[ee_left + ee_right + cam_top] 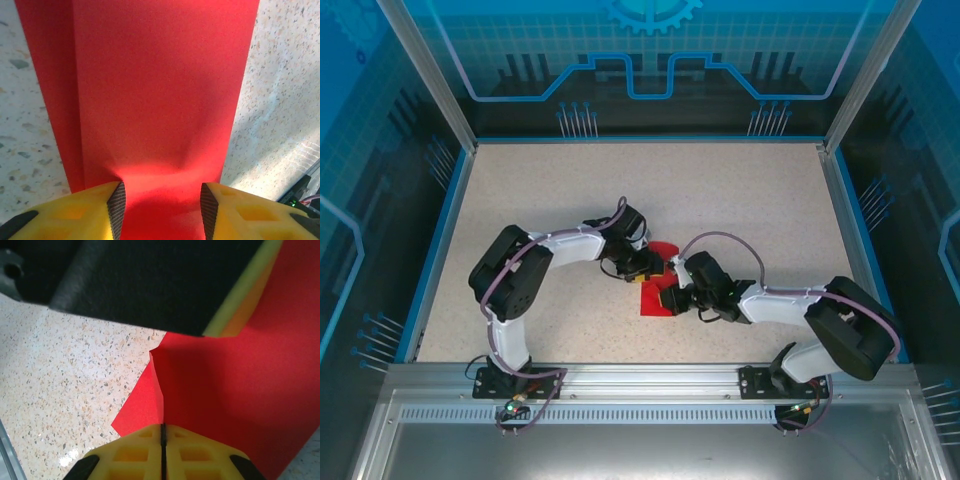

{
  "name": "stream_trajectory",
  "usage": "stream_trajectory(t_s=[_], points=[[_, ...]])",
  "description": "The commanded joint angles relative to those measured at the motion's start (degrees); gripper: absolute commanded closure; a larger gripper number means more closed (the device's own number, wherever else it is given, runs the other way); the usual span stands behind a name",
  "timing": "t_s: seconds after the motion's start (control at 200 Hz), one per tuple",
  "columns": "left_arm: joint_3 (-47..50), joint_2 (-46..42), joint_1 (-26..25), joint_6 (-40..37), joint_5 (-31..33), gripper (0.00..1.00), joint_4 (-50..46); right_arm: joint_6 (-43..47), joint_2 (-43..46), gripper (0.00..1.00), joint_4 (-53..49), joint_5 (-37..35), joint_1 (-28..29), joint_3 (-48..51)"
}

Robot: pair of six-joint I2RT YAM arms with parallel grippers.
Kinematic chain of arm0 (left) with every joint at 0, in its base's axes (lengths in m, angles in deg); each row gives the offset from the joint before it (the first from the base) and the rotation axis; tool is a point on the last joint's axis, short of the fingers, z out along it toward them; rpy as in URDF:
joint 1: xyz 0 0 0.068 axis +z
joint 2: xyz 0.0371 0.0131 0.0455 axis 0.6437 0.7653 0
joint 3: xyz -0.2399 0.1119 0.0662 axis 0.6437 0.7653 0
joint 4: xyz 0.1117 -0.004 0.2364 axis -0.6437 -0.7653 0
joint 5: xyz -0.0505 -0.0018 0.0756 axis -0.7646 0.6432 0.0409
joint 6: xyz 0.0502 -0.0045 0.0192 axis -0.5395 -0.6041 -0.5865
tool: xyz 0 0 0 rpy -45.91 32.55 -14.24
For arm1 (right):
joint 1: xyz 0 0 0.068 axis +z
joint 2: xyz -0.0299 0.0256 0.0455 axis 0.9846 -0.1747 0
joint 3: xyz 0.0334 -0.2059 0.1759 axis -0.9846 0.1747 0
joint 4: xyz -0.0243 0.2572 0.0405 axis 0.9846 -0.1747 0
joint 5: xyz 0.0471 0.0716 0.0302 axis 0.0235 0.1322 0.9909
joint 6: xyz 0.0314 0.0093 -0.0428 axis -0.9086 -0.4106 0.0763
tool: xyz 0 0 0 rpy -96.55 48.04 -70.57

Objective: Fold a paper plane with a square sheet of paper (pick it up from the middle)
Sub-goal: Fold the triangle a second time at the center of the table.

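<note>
The square sheet of paper (649, 300) is bright red and lies partly folded on the speckled table between both grippers. In the left wrist view the sheet of paper (160, 90) runs away as a long strip with a crease down its left side. My left gripper (162, 200) is open, its fingertips (116, 205) resting apart on the paper, which bulges slightly between them. My right gripper (163, 430) is shut on a raised fold of the paper (225, 390), whose ridge runs straight into the closed jaw line. From above, the left gripper (655, 265) and the right gripper (672, 298) nearly touch.
The left gripper's dark body (150, 285) hangs close over the paper just ahead of my right fingers. The speckled table (570, 200) is ringed by a blue rim (440, 230) and dark walls. A metal rail (640, 375) carries both arm bases.
</note>
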Motion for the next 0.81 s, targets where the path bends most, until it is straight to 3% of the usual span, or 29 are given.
stream_trajectory(t_s=[0.0, 0.8], points=[[-2.7, 0.5, -0.1, -2.7, -1.3, 0.54, -2.4, 0.0, 0.5, 0.93, 1.1, 2.7, -0.7, 0.2], [-12.0, 8.1, -1.9, -6.6, -3.2, 0.54, -6.3, 1.4, 0.5, 0.98, 3.4, 4.8, 0.5, 2.8]])
